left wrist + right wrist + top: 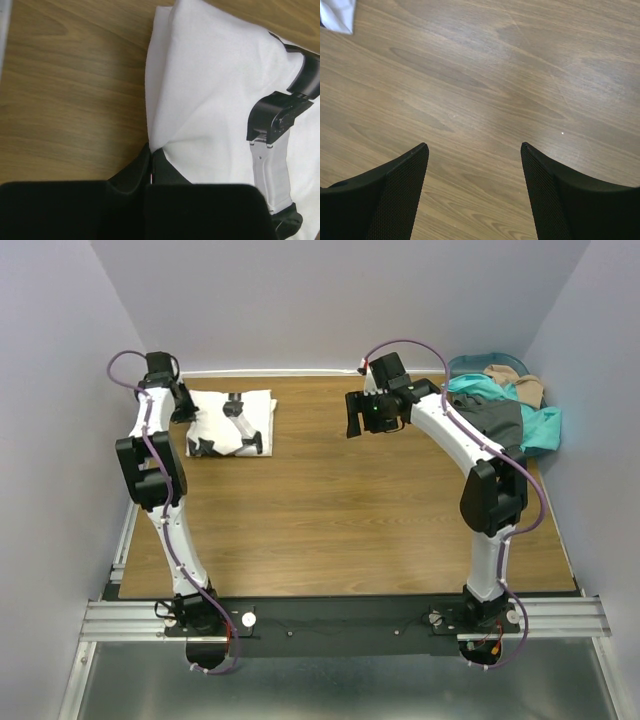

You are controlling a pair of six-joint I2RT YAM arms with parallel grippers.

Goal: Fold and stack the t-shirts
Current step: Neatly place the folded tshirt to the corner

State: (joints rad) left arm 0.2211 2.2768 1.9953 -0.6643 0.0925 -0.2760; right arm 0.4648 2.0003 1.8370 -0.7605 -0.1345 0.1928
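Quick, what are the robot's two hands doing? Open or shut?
Left gripper: jaws closed, pinching the edge of the white t-shirt.
Right gripper: jaws open, holding nothing, above the table.

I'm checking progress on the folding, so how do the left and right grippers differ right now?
The left gripper is shut, pinching an edge of the white t-shirt; the right gripper is open and empty. The left gripper sits at the folded shirt, far left; the right gripper hovers over bare table. Both have black fingers.
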